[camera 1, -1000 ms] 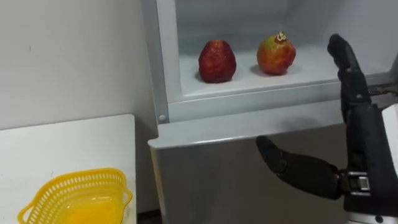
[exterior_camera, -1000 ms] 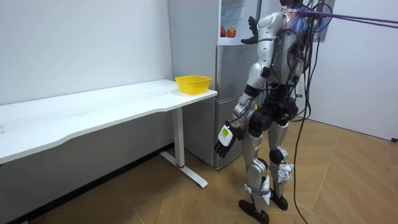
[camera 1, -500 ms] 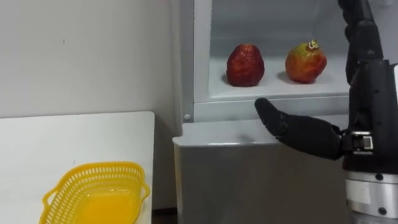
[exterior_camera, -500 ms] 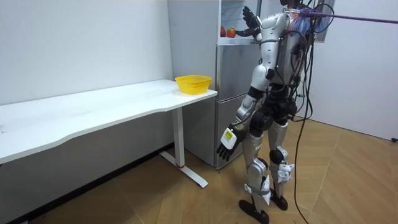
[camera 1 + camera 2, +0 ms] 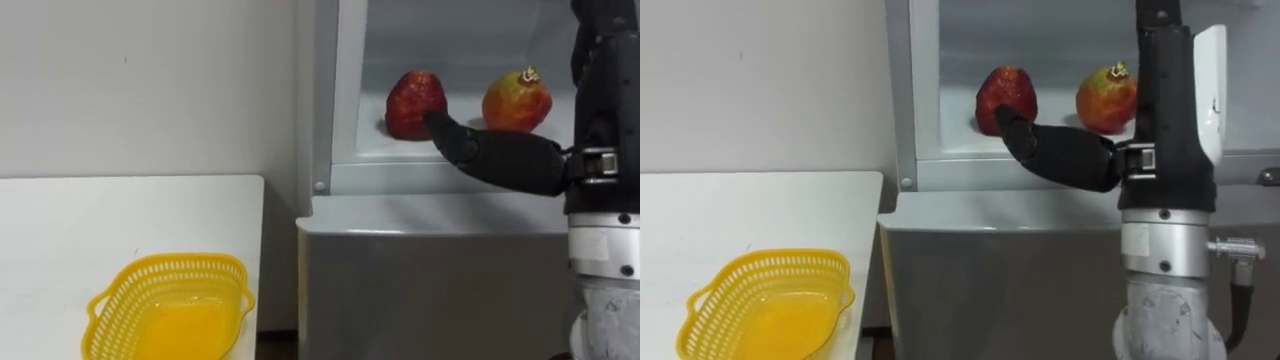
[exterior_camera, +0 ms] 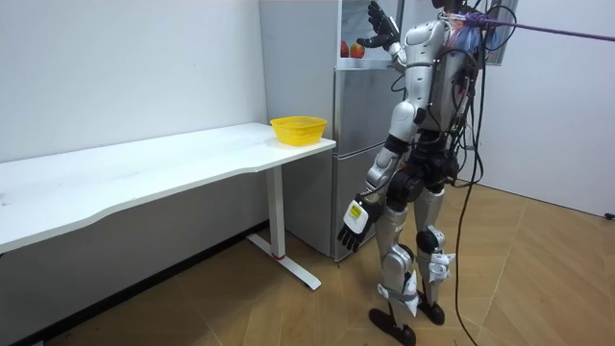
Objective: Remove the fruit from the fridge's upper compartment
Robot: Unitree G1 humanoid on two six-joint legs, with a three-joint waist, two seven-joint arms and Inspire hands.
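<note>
Left eye view looks into the open upper fridge compartment [image 5: 450,40], whose white shelf carries 2 fruits side by side, not touching: a dark red fruit [image 5: 413,98] on the left and a pomegranate [image 5: 517,98] on the right. The robot's right hand [image 5: 604,100] is raised in front of that shelf, holding nothing. Its thumb stretches leftward across the lower edge of the dark red fruit; whether it touches the fruit cannot be told. Left of the fridge, a yellow basket [image 5: 165,266] sits on the white table [image 5: 80,220], its floor bare. Room view adds the raised hand's straight, spread fingers, the robot standing upright at the fridge, and the left hand [image 6: 354,217] hanging by its thigh, fingers relaxed.
</note>
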